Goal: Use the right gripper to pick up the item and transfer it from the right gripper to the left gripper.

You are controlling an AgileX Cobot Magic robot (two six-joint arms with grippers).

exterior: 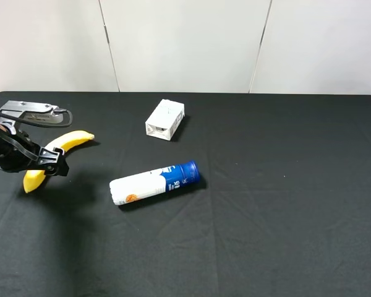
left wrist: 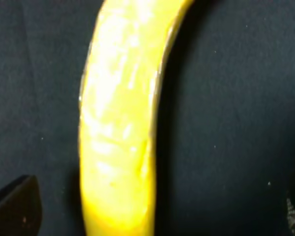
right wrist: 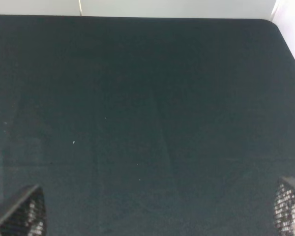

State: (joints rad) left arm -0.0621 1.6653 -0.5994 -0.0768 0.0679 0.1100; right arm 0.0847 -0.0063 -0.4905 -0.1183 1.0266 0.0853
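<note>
My banana (exterior: 73, 141) sits at the table's (exterior: 284, 235) far left, under the open left pincer (exterior: 52, 162) at mid-length; the wrist view fills with yellow peel. The right pincer (right wrist: 157, 216) is spread wide over bare cloth (off the overhead view altogether). I judge the release done; next I'd just draw the left pincer away. The tube (exterior: 154, 184) and carton (exterior: 165, 119) lie well apart.
</note>
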